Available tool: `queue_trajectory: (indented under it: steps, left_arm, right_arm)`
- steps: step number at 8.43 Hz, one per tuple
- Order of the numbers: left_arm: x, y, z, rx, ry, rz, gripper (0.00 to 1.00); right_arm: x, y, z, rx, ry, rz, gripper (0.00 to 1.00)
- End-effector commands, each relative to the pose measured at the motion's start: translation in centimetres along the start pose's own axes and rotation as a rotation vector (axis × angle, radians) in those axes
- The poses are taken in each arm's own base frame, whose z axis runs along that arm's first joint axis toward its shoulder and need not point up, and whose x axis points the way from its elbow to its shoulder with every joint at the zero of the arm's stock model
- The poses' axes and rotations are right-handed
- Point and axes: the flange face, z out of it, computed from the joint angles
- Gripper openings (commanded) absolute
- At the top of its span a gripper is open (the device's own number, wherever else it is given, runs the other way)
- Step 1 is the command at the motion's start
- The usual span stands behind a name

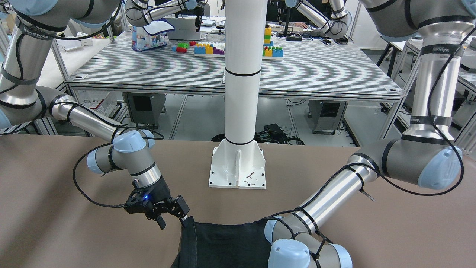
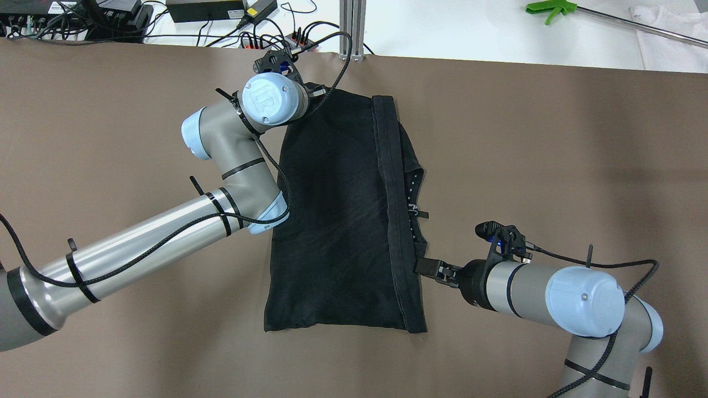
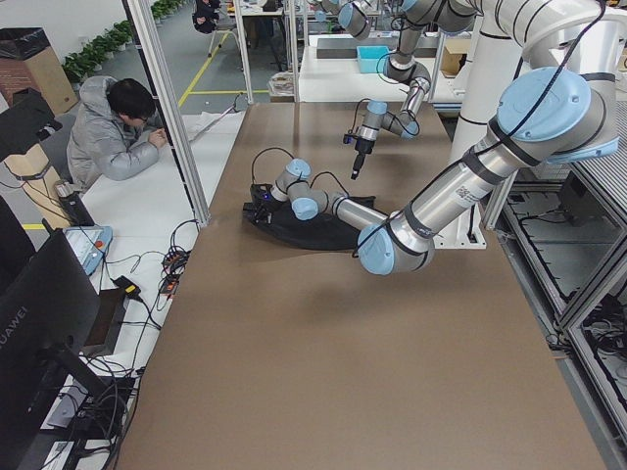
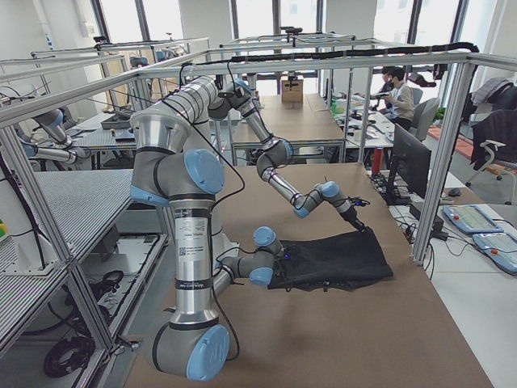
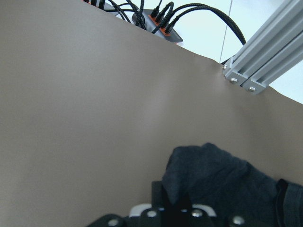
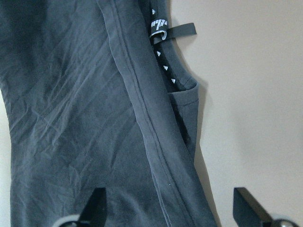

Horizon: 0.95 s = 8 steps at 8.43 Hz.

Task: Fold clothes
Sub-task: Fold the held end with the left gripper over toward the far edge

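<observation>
The clothes [image 2: 337,210] are one black garment lying flat on the brown table, with a hemmed band [image 2: 395,210] along its right side and a white-marked label [image 6: 158,23] beyond it. My left wrist [image 2: 275,102] hovers over the garment's far left corner. In the left wrist view my left gripper [image 5: 182,208] is shut on a raised bunch of the dark fabric [image 5: 213,175]. My right gripper [image 2: 427,268] sits at the garment's right edge. It is open, its fingertips [image 6: 97,210] wide apart over the hem, and it also shows in the front view [image 1: 171,217].
The white column base [image 1: 238,167] stands on the table behind the garment. An aluminium post [image 2: 353,27] and a tangle of cables [image 2: 276,38] line the far edge by the left gripper. A person [image 3: 113,142] sits beyond that edge. Bare brown tabletop [image 2: 553,166] surrounds the garment.
</observation>
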Motion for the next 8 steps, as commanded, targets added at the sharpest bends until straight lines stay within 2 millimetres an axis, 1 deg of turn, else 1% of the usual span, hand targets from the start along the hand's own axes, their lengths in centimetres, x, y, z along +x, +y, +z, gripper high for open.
queue_trajectory:
  steps: [1, 2, 3, 4, 5, 6, 7, 8]
  left_arm:
    - [1.2, -0.7, -0.5, 0.062, 0.009, -0.001, 1.0]
    - [2.9, -1.8, -1.7, 0.062, 0.032, 0.001, 1.0]
    - [4.2, -3.9, -3.1, 0.033, 0.061, 0.018, 1.0]
    - [4.6, -5.3, -4.6, -0.015, 0.094, 0.017, 1.0]
    - [2.9, -6.1, -5.4, -0.075, 0.109, 0.016, 1.0]
    - [0.0, -7.3, -6.2, -0.123, 0.128, 0.049, 1.0]
    - [-4.7, -6.9, -7.5, -0.148, 0.151, 0.133, 1.0]
    - [-9.3, -6.9, -8.9, -0.162, 0.158, 0.171, 1.0]
  right_arm:
    - [-0.4, -0.2, 0.0, 0.004, 0.005, 0.0, 0.94]
    - [-1.8, -0.6, 0.1, 0.016, 0.008, -0.006, 0.94]
    - [-3.3, -0.8, 0.4, 0.018, 0.033, -0.091, 0.94]
    - [-4.5, -1.1, 0.8, 0.036, 0.073, -0.186, 0.94]
    - [-5.4, -2.3, 0.8, 0.055, 0.108, -0.232, 0.94]
    - [-6.7, -3.1, 0.5, 0.071, 0.115, -0.276, 0.94]
    - [-7.4, -3.7, 0.6, 0.11, 0.129, -0.31, 0.94]
    - [-8.1, -4.6, 1.3, 0.147, 0.15, -0.355, 0.94]
